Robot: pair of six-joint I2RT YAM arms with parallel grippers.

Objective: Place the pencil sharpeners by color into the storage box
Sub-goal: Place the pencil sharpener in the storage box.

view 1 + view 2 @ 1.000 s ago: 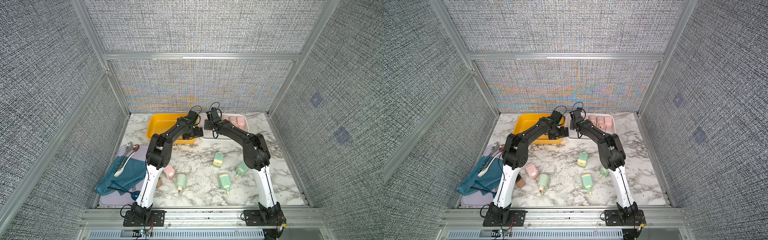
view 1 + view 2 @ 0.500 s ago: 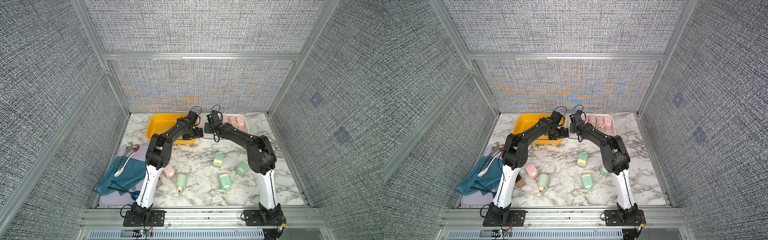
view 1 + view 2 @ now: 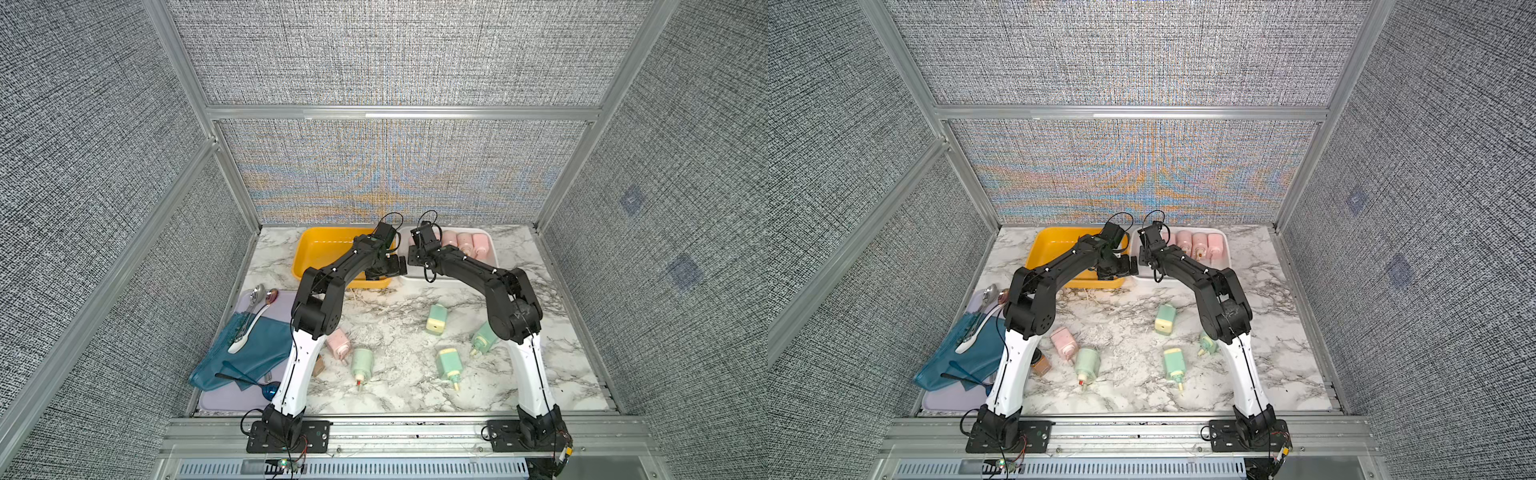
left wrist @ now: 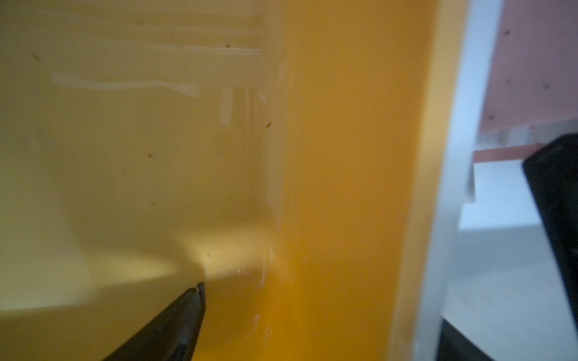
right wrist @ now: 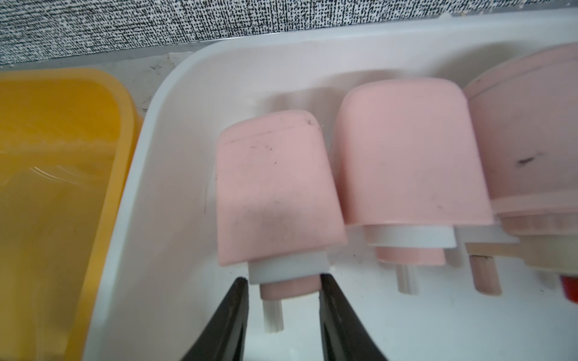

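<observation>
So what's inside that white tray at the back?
Pink pencil sharpeners lying side by side, at least four. The right gripper straddles the neck of the one nearest the yellow bin. The right arm hides the tray's near corner from above.

Grey woven walls [image 3: 374, 62] enclose a marble tabletop [image 3: 399, 332].

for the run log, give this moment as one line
right gripper: part open around pink sharpener in white bin | left gripper: open, empty, at yellow bin wall | table: four green sharpeners, one pink one
</observation>
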